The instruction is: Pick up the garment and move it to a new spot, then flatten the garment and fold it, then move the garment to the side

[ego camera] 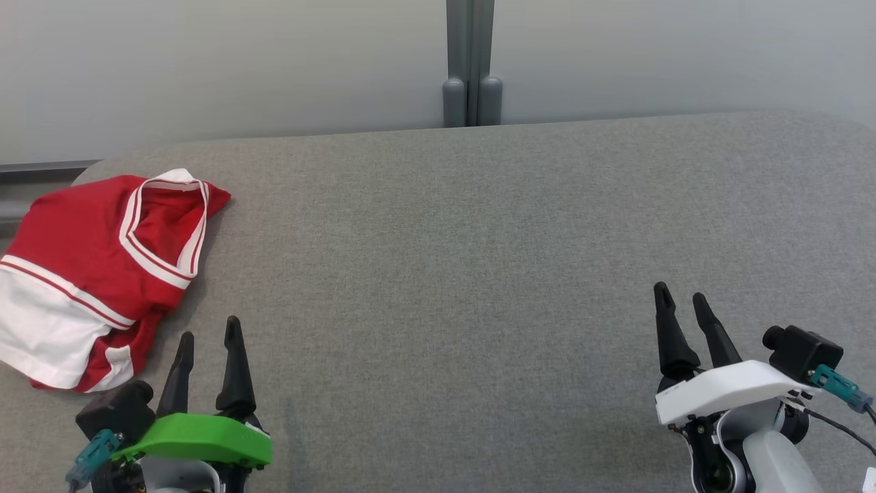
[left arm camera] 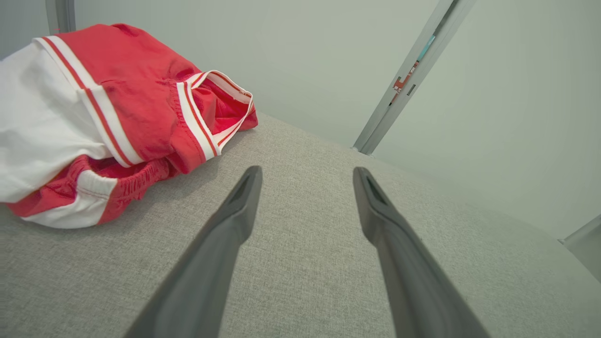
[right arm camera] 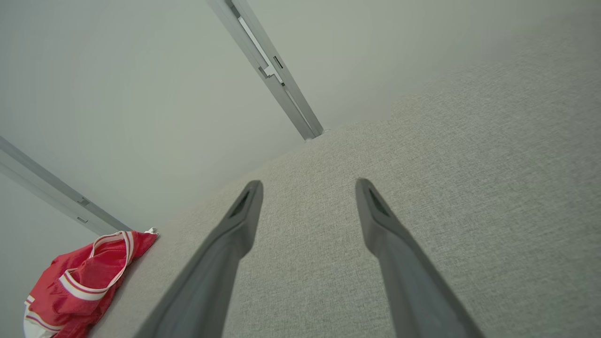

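The garment [ego camera: 96, 274] is red with white panels and striped trim, lying bunched at the far left of the grey fabric table [ego camera: 479, 274]. In the left wrist view the garment [left arm camera: 103, 117] sits up and to the left of the fingers. It appears small at the lower left of the right wrist view, garment [right arm camera: 80, 286]. My left gripper [ego camera: 209, 335] is open near the table's front edge, just right of the garment's lower hem, holding nothing. My right gripper [ego camera: 681, 296] is open at the lower right, far from the garment, with nothing between its fingers.
A pale wall runs behind the table with a grey vertical post [ego camera: 471, 61] at the middle back. The table's rounded far-left corner [ego camera: 96, 168] is close to the garment. Bare grey fabric stretches between the two grippers.
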`<state>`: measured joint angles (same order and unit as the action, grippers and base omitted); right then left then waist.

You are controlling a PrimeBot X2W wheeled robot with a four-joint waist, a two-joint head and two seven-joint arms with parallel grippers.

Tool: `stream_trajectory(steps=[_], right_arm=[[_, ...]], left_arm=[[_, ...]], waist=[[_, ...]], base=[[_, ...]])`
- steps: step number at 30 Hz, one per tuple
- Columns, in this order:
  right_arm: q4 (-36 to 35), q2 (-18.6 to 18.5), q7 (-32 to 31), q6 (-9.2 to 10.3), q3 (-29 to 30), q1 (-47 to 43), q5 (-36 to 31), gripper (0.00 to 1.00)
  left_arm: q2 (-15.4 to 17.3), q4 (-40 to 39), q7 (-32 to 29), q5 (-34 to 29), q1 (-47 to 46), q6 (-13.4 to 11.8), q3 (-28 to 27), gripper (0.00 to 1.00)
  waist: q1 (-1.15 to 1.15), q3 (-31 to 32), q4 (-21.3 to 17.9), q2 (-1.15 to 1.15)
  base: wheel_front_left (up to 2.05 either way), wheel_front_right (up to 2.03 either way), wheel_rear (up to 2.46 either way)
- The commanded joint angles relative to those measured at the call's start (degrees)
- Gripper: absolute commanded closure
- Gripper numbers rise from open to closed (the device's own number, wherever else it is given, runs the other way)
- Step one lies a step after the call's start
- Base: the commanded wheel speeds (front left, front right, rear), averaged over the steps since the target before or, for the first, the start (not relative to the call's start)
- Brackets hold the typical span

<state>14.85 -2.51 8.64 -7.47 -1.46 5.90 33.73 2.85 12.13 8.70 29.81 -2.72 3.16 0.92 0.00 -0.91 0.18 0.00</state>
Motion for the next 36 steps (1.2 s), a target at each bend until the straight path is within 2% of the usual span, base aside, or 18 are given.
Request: stream_trajectory(steps=[1,19,36], right_arm=[[-0.24,-0.31,0.53,-0.02,-0.25,1.0,-1.66,0.0],[1.43,-0.39,2.93,-0.02,-1.33,1.87,-11.31,0.0],[2.99,-0.44,4.92,-0.03,-2.92,1.9,-17.0,0.0]], left_arm=[[0.59,-0.59,0.45,-1.87,-0.49,-0.29,0.12,0.0],[0.67,-0.57,2.87,-11.76,-0.63,0.42,0.97,0.0],[0.16,2.43,4.79,-13.85,-0.73,0.57,0.66,0.0]], waist=[[0.0,-0.01,0.04,0.0],[0.0,-0.27,0.23,0.0],[0.0,0.17,0.24,0.0]], base=[[0.0,0.0,0.0],[0.0,0.0,0.0],[0.0,0.0,0.0]])
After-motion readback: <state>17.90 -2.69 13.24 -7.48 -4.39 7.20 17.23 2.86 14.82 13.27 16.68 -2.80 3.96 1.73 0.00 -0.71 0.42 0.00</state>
